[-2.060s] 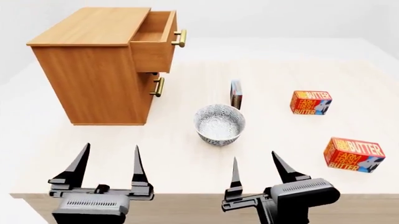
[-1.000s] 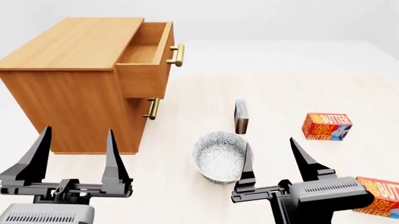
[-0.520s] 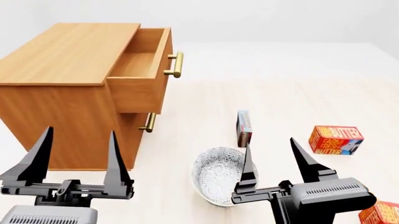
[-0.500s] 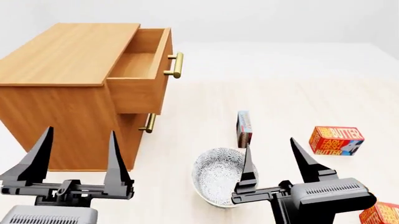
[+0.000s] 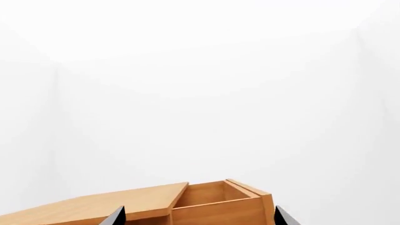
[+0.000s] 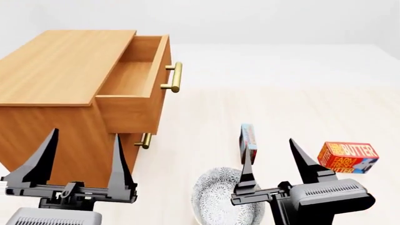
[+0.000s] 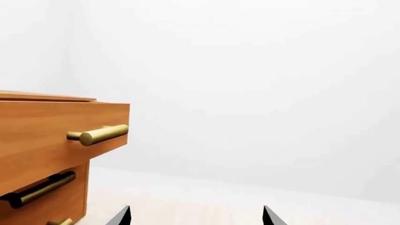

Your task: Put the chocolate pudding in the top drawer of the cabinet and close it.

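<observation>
The chocolate pudding (image 6: 248,142), a thin box with a blue and red edge, stands on its edge on the table right of the cabinet (image 6: 56,75). The top drawer (image 6: 131,75) is pulled out and nothing shows inside it; its brass bar handle (image 6: 172,77) faces right. My left gripper (image 6: 85,134) is open in front of the cabinet's side. My right gripper (image 6: 270,144) is open just in front of the pudding, apart from it. In the left wrist view the open drawer (image 5: 216,199) shows between the left gripper's (image 5: 198,213) tips. The right wrist view shows the drawer handle (image 7: 99,134) and the right gripper (image 7: 195,212) open.
A patterned bowl (image 6: 218,199) sits beside my right gripper, towards the left. A red-orange butter box (image 6: 347,157) lies at the right. The lower drawer's small brass handle (image 6: 144,140) sticks out under the open drawer. The pale table (image 6: 281,108) stretches behind.
The view has moved forward: cabinet, bowl, pudding and butter box now sit larger and lower in the picture, and one butter box has left the view. Both grippers stay open and empty.
</observation>
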### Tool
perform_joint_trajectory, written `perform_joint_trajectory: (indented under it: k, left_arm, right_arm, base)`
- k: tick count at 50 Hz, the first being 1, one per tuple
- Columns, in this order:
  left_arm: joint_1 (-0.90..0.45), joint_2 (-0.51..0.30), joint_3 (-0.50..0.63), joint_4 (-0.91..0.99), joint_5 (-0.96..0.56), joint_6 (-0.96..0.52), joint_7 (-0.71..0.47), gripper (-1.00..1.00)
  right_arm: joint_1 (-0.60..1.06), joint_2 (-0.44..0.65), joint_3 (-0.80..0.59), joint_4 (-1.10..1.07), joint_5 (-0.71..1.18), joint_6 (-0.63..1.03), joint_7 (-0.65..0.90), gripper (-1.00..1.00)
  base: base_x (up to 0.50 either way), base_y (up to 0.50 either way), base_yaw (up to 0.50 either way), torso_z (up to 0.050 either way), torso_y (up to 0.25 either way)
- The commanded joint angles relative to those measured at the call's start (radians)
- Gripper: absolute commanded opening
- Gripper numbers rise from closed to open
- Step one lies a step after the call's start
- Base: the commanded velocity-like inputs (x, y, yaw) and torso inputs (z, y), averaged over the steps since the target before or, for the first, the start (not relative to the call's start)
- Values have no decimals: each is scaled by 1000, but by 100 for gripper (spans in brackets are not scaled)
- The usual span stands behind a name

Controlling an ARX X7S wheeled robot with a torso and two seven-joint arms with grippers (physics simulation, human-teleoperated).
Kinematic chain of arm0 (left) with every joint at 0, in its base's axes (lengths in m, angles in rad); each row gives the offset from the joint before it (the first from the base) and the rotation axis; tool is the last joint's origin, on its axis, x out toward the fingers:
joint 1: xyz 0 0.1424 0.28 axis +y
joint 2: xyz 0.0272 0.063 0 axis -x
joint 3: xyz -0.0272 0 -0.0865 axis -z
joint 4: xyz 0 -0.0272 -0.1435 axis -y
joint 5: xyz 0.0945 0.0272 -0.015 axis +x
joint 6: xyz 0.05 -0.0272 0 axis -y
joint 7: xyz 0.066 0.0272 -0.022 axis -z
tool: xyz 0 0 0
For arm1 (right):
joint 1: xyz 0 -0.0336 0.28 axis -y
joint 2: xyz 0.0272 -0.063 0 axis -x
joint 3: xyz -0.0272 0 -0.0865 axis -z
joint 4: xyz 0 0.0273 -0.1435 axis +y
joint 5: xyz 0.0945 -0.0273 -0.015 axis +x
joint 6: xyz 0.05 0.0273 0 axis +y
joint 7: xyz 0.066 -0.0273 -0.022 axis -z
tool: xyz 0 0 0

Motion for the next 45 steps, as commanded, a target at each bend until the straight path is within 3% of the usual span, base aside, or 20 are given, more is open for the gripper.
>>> perform_joint_trajectory:
  k: [1,11,18,28,37,45]
  left_arm:
    - [1,-4,5,-5,1,6,-2,100]
    - [-20,-6,9,0,-23,-43,-7,100]
    - [-89,-28,22,82,-44,-179,-4,100]
    - [-333,-86,7,294,-210,-556,-2,100]
    - [-637,-102,-9,293,-429,-872,-25,100]
    - [-928,-88,25,292,-521,-1132,-115,100]
  right_arm:
    - [2,3,-9,5,-3,-5,5,100]
    - [4,0,-3,-5,8,18,22,100]
    - [-6,5,4,-11,27,26,25,100]
    - [-28,19,19,-8,55,10,22,100]
    - [-18,23,16,1,59,17,21,100]
    - [-12,26,9,16,62,12,16,100]
  base:
    - [203,0,0,0,0]
    - [0,0,0,0,0]
    - [0,0,0,0,0]
    - [0,0,0,0,0]
    - [0,0,0,0,0]
    - [0,0,0,0,0]
